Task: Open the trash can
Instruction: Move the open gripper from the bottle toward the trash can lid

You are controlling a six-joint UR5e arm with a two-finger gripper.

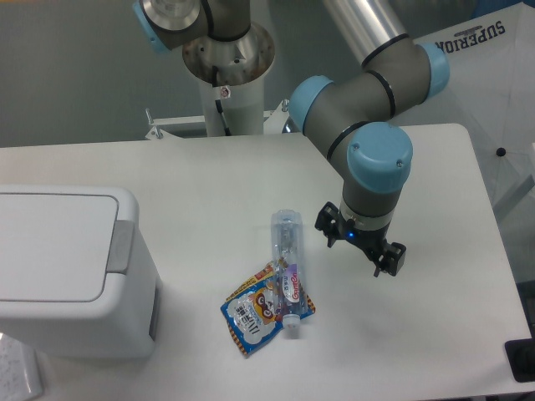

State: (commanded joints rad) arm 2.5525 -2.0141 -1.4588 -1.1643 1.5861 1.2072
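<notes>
A: Where does the large boxy white plastic trash can [71,276] sit?

B: At the table's left edge, its flat lid down, the grey push strip on its right side.

A: And the black two-finger gripper [360,251]?

B: Fingers spread, holding nothing, well right of it (a bottle and snack packet lie between). A clear plastic bottle [287,269] lies over a blue snack packet [255,312] nearby.

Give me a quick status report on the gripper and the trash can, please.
Gripper open, empty, hanging over bare table. Large boxy white plastic trash can at left, lid shut. Clear plastic bottle and colourful snack packet lie between.
</notes>
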